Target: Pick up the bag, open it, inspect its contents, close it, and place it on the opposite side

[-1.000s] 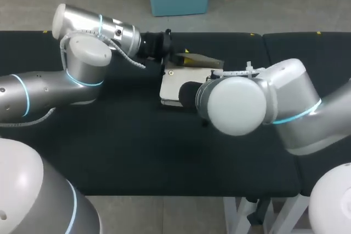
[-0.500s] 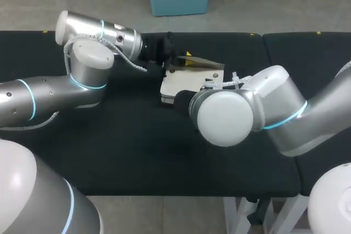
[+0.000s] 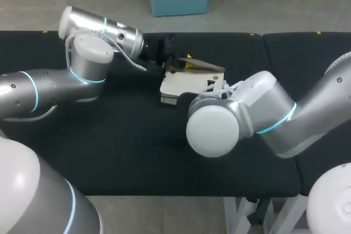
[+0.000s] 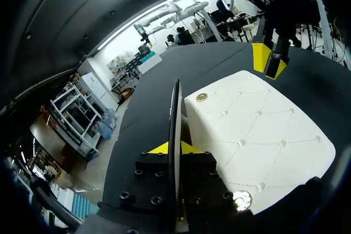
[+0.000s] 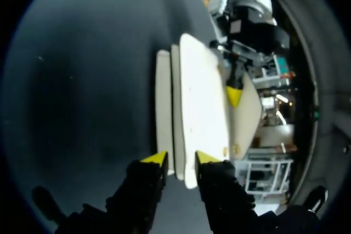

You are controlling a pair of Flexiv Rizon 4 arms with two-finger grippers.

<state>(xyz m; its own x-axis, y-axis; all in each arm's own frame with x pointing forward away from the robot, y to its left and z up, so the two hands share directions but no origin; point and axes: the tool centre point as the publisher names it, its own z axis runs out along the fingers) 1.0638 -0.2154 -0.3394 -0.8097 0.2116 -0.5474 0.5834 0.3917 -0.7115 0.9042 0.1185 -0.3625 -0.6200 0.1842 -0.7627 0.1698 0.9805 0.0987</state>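
at the desk's (image 3: 126, 152) far middle the white bag (image 3: 176, 85) lies flat where it lay a second ago, its flap (image 3: 202, 66) raised. the left tool (image 4: 174, 147) still pinches that flap, which stands edge-on between its pressed-in yellow tips. the right arm has swung its elbow nearer and toward the left, and now covers less of the bag from above.

the head view hides the right tool behind its own arm. the right wrist view shows the right tool (image 5: 180, 158) with fingers spread and the bag's end edge just ahead of the gap between them. it also shows the bag side-on as stacked pale layers, with the left tool's yellow tip on the flap beyond. the left wrist view shows the quilted top, a round gold stud (image 4: 202, 97) beside the flap, and the right tool's yellow tips at the bag's far edge.
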